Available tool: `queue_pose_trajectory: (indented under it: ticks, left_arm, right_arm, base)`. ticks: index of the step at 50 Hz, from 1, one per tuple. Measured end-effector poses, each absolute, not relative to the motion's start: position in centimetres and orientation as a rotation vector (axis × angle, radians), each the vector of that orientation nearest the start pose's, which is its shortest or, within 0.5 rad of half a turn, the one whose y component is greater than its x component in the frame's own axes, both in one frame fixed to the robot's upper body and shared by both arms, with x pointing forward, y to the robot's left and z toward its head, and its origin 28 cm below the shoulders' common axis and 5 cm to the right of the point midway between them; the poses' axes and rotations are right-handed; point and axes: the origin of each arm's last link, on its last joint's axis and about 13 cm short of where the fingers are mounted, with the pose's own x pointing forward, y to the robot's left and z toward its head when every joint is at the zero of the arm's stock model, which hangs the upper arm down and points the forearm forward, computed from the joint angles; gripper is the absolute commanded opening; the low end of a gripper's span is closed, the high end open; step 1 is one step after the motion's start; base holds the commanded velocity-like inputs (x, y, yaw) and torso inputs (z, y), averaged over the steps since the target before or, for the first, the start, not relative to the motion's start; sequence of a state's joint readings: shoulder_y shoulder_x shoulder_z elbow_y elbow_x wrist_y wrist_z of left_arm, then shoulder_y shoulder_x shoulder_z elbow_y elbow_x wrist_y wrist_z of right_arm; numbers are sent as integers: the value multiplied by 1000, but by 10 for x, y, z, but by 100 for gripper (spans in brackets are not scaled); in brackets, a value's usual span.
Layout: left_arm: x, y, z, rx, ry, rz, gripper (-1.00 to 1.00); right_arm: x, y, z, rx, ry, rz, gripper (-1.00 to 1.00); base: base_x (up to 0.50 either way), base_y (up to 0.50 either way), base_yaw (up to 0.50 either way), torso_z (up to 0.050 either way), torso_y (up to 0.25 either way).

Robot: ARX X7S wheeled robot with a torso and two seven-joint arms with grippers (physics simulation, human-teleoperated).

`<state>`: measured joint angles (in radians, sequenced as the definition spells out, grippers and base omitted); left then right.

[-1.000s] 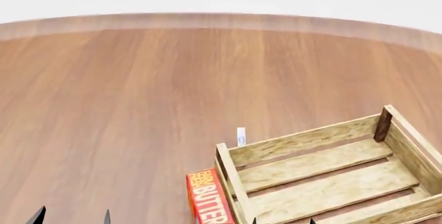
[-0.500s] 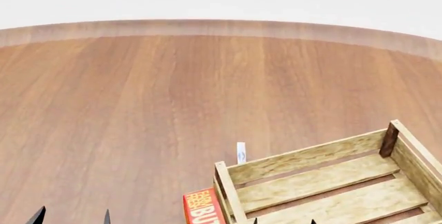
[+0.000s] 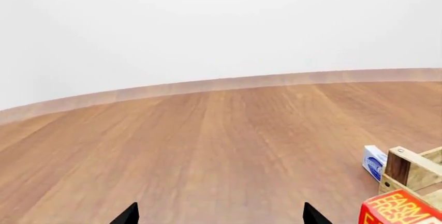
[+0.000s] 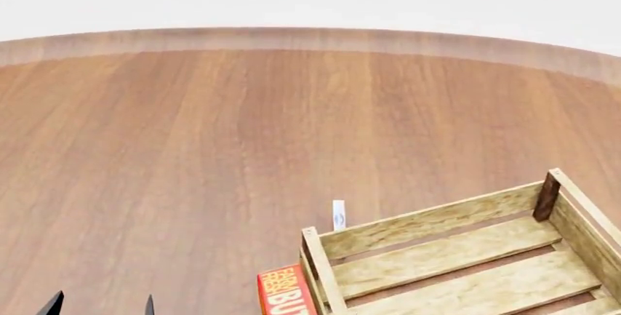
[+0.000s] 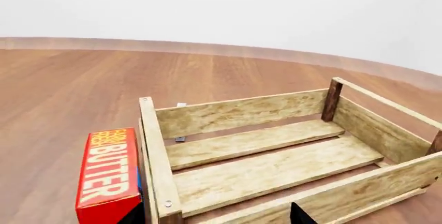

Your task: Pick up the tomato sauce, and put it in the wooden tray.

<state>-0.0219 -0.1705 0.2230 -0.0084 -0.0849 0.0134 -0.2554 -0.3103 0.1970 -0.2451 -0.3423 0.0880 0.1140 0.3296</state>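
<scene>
No tomato sauce shows anywhere; the wooden tray (image 5: 276,157) sits empty beside the butter box (image 5: 107,175). Both claws, left claw (image 3: 219,214) and right claw (image 5: 217,214), hang spread; searching blindly risks bumping either.

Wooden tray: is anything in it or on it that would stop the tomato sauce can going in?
Nothing visible does. The wooden tray is open on top and its slats lie bare. The butter box stands outside, beside one end. The tomato sauce shows in no view, so its path cannot be judged.
</scene>
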Motion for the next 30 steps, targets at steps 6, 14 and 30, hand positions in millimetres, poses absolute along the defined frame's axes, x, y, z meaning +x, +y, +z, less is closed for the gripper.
queue_pose_trajectory:
  ticks: [6,14,30]
  left_arm:
    - [211,203,13,85,-9,35,100]
    - [211,203,13,85,-9,35,100]
    - [210,204,13,81,-9,35,100]
  right_arm:
    - [100,-78,22,-53,110,-11,100]
    - [71,-72,20,-26,125,23,100]
    - [47,-70,4,44,193,32,100]
  base:
    - [0,0,0,0,0]
    - [0,0,0,0,0]
    - [0,0,0,0,0]
